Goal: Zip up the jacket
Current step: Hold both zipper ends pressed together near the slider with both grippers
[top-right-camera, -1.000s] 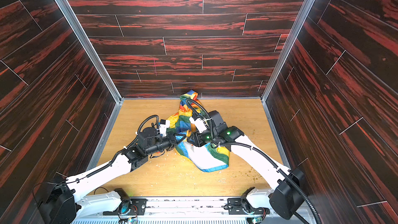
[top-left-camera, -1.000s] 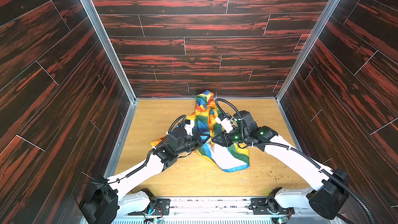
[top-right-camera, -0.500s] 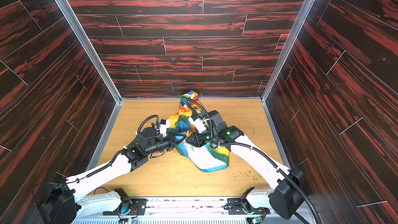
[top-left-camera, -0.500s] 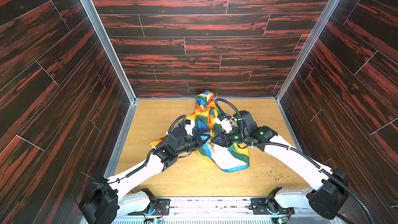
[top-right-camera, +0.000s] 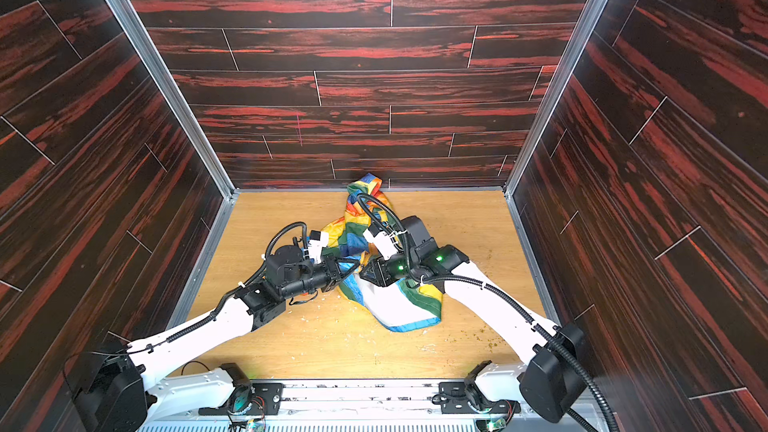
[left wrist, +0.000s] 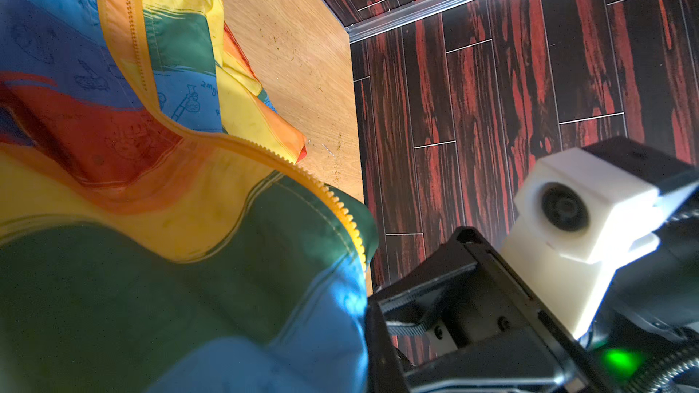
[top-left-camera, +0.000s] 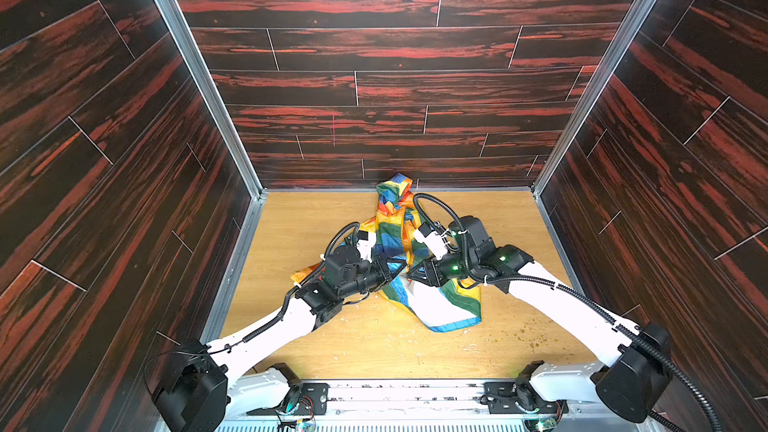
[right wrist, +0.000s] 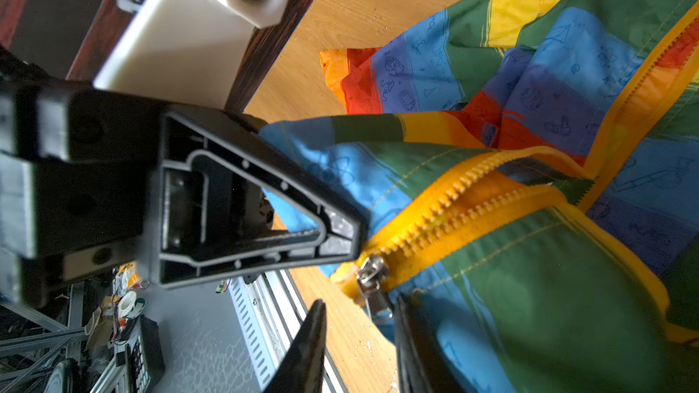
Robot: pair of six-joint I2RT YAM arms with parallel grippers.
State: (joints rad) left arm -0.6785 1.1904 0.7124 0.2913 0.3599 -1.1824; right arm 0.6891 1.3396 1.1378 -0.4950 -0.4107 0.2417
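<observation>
At hem, jacket [right wrist: 510, 277] clamped by left hand [right wrist: 350, 234]; right hand [right wrist: 359, 315] (parted) best closed squarely on zipper pull [right wrist: 377, 306].

Bright even top light; soft shadows; wide-angle edge distortion; near jacket [left wrist: 151, 315] blurred.

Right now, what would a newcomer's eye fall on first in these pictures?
The rainbow-striped jacket lies crumpled in the middle of the wooden table, bright against the dark red walls. Both grippers meet at its hem: the left gripper is shut on the fabric, and the right gripper stands open by the silver zipper slider.
</observation>
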